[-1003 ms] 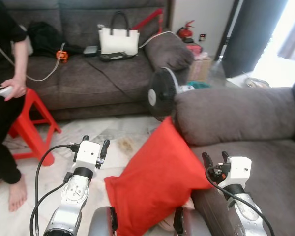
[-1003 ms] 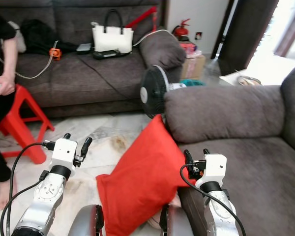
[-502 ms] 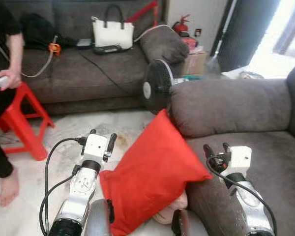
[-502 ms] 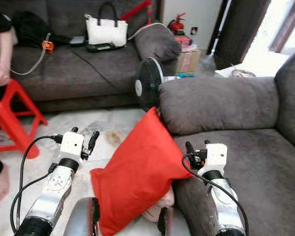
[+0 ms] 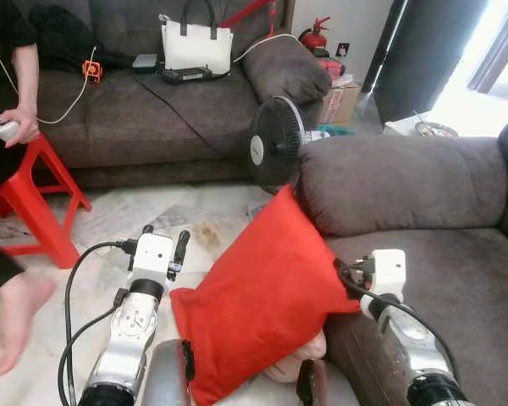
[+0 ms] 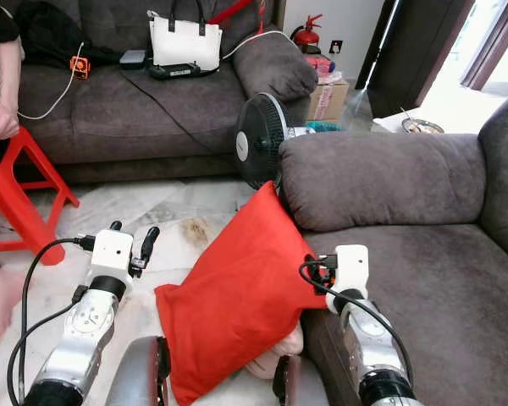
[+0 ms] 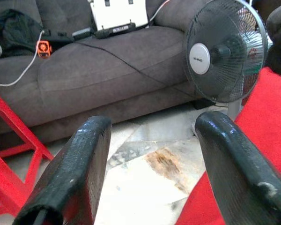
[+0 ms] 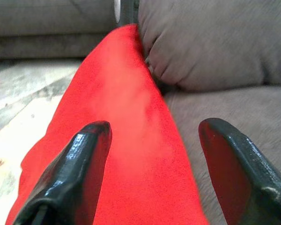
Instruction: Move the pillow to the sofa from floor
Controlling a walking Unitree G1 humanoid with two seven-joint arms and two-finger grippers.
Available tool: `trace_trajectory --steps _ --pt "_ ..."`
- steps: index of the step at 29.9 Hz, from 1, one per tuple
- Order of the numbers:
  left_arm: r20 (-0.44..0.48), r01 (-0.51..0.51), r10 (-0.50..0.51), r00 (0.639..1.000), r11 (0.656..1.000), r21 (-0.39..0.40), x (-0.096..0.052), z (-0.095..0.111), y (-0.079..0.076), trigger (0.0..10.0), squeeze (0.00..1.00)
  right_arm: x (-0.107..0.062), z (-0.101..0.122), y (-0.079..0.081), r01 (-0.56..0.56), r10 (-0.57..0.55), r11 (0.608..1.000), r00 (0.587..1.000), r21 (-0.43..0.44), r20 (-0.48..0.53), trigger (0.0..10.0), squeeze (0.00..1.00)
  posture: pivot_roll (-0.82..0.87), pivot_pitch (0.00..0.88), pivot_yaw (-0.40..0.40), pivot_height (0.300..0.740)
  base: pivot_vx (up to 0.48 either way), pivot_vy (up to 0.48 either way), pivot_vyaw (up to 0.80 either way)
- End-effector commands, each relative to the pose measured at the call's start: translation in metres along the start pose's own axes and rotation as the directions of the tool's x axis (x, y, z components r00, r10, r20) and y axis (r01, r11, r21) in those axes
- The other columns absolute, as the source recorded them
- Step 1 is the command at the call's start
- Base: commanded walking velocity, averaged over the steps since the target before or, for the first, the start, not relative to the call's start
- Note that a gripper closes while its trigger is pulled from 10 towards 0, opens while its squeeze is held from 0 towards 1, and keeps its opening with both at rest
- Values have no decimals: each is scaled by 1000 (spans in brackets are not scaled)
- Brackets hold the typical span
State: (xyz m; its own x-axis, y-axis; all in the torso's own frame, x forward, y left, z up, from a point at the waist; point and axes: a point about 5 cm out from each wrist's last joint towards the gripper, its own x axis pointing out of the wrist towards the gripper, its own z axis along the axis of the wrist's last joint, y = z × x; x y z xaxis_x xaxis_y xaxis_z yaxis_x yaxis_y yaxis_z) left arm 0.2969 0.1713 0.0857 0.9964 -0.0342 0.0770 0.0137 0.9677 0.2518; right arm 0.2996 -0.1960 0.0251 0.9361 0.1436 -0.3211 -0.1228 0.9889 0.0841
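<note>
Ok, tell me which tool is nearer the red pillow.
Right. The right tool is open at the red pillow, at its sofa-side corner, one finger over the fabric. The left tool is open over the floor beside the pillow's other edge, apart from it.

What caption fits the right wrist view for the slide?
Right gripper, fingers open, straddling the edge of the red pillow that leans against the grey sofa.
</note>
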Motion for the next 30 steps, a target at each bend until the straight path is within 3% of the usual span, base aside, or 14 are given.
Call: trace_trajectory --steps 1,6,7,17,22,27,30 --pt "14 -12 12 1000 1000 -19 1 6 -1 10000 0 4 0 0 -10 10 1000 999 -5 -33 10000 1000 144 19 -134 562 0 0 0" --pt "6 -14 14 1000 1000 -26 -5 3 -4 10000 0 9 0 4 -21 20 1000 997 -20 -69 10000 1000 154 43 -158 562 0 0 0" --pt "3 -20 20 1000 999 -27 -6 3 -4 10000 0 10 1 6 -24 22 999 997 -26 -74 10000 0 155 47 -164 562 0 0 0" --pt "-12 -38 37 999 998 -49 -9 2 -5 10000 0 18 1 5 29 -29 1000 986 -3 -164 10000 0 149 55 -175 562 0 0 0" --pt "-22 -31 30 999 998 -54 -7 1 -6 10000 0 18 -6 5 97 -74 991 971 92 -229 10000 0 149 45 -173 562 0 0 0" --pt "-14 -22 21 1000 998 -63 -5 4 -8 10000 0 17 -7 2 123 -91 985 967 124 -239 10000 0 157 42 -171 562 0 0 0" --pt "-18 -4 3 1000 997 -72 -6 4 -11 10000 0 13 -11 -7 159 -115 974 960 162 -254 10000 0 146 40 -166 562 0 0 0"
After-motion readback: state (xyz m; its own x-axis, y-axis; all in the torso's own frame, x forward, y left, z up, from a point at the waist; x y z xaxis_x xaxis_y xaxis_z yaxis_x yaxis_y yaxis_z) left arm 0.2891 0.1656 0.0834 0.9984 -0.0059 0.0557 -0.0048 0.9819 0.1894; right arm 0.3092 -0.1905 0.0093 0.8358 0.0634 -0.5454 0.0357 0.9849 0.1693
